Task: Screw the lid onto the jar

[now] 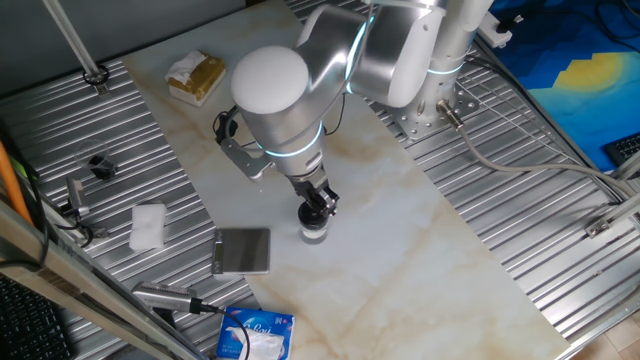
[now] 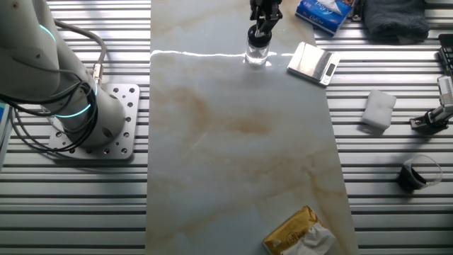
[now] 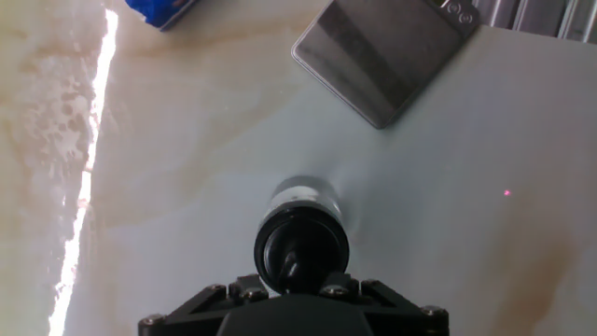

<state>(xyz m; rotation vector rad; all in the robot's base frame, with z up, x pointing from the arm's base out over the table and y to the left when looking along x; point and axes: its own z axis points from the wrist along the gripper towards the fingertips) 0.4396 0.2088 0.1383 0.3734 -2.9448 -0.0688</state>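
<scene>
The jar (image 1: 314,234) is a small clear glass cylinder standing upright on the marble tabletop, just right of the grey plate. The black round lid (image 1: 316,213) sits on top of the jar. My gripper (image 1: 319,203) comes straight down onto the lid, its fingers about half open at it. In the other fixed view the gripper (image 2: 261,25) stands over the lid (image 2: 257,36) and the jar (image 2: 256,55). In the hand view the lid (image 3: 301,245) fills the space right under the gripper (image 3: 300,271) and hides most of the jar (image 3: 304,193). The fingertips are hidden there.
A grey square plate (image 1: 242,250) lies just left of the jar and shows in the hand view (image 3: 382,51). A blue tissue pack (image 1: 256,333) lies at the front edge. A white block (image 1: 147,226) and small black parts (image 1: 99,165) rest on the slatted metal at left. A yellow packet (image 1: 195,77) lies at the back.
</scene>
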